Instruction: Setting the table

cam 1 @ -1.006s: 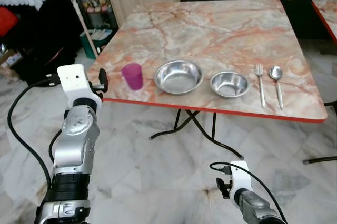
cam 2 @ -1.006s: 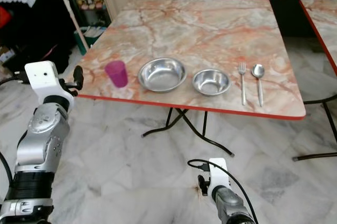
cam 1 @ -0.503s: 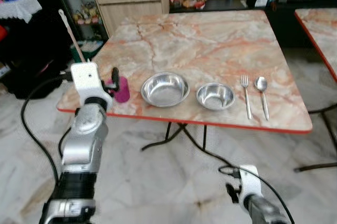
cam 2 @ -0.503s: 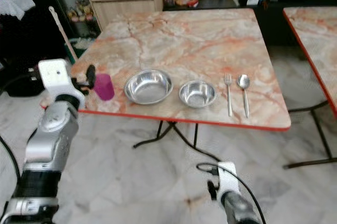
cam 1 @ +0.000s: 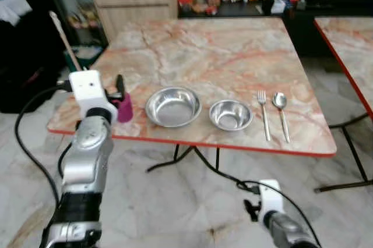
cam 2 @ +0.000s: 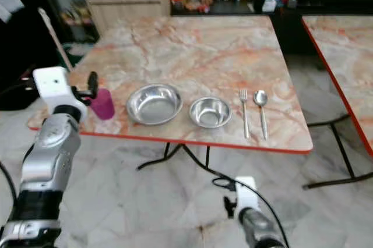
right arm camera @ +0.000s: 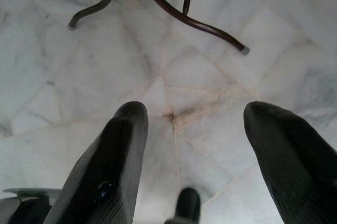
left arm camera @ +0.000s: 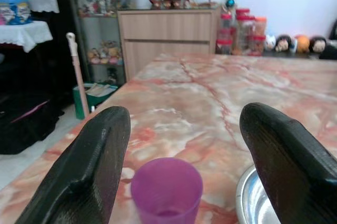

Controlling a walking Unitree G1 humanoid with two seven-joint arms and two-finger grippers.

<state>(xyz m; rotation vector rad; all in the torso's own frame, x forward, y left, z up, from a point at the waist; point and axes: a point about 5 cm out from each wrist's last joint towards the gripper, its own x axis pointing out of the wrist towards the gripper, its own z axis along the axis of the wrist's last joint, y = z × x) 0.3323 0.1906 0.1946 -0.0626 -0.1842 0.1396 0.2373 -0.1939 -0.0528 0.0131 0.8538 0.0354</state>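
Note:
A purple cup stands near the front left corner of the marble table. To its right along the front edge lie a large steel bowl, a smaller steel bowl, a fork and a spoon. My left gripper is raised at the table's left front corner, open, with the cup just ahead between its fingers, not touching. My right gripper hangs low, open above the floor.
A second red-edged table stands to the right. A cabinet and a counter with jars and figurines line the far wall. A broom handle leans at the left. The table's metal legs cross beneath it on the tiled floor.
The camera has shifted, so the table sits a little differently in frame. My left gripper has moved up to the cup, the cup now partly behind it. The right arm still hangs low.

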